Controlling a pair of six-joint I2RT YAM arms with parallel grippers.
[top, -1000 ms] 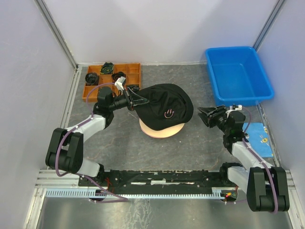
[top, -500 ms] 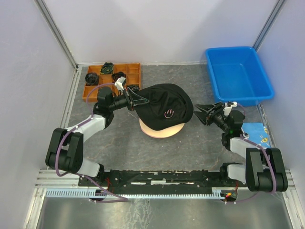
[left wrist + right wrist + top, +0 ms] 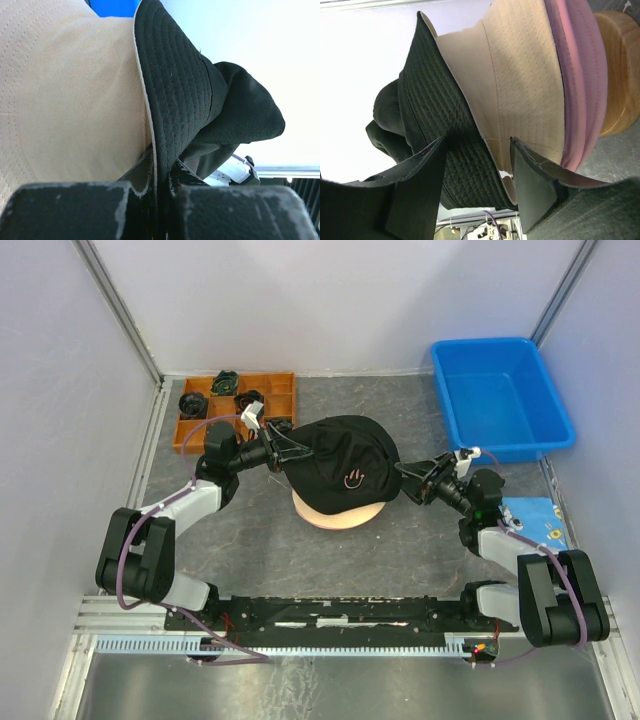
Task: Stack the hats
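A black hat [image 3: 345,462] with a small smiley tops the stack on the wooden stand [image 3: 340,512]. My left gripper [image 3: 287,451] is shut on its left brim; the left wrist view shows the stitched black brim [image 3: 175,75] pinched between the jaws of that gripper [image 3: 162,167], with the beige hat [image 3: 65,90] beside it. My right gripper [image 3: 406,483] is at the stack's right edge, open. In the right wrist view the gripper [image 3: 477,142] straddles the black brim [image 3: 440,115] and the beige hat's edge [image 3: 520,75]. A pink hat [image 3: 580,75] lies beneath, over the stand [image 3: 620,75].
An orange compartment tray [image 3: 277,390] with dark coiled bundles [image 3: 227,383] sits at the back left. A blue bin [image 3: 500,395] stands at the back right. A blue patterned item [image 3: 535,517] lies by the right wall. Pale walls close in both sides.
My right gripper has moved left to the stack and its jaws now stand around the hat brims, a little wider apart. The left gripper and black hat have not moved.
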